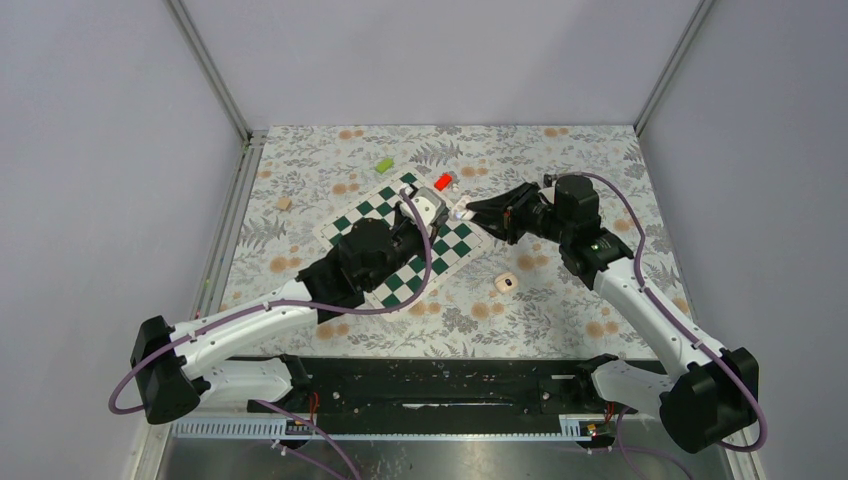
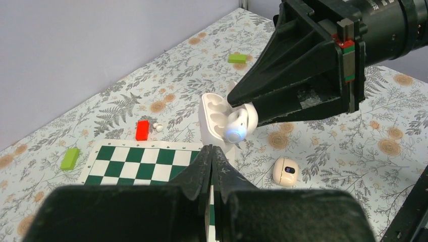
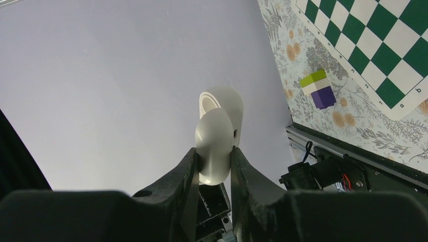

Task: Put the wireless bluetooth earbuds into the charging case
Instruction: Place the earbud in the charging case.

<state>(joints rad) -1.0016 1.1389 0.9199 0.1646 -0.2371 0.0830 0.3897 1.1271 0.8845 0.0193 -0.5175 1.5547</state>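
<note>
We're seating an earbud (image 2: pixel 237 126). Right fingers (image 3: pixel 242 174) are narrowly gripping the white charging case (image 2: pixel 214 113), which is held open in the air, well above the desk. Left fingers (image 2: pixel 202 166) are pressing fully together at the case's base; they're not pinching it. Our judgement: line the bud up with the empty well, press straight and light, brace the case. A beige pod (image 2: pixel 285 170) is lying on the desk (image 2: pixel 353 151) beside the chessboard. Readable: an "a", a "b" and some digits on the chessboard border; the marks in the pod's dark window are too small.
</note>
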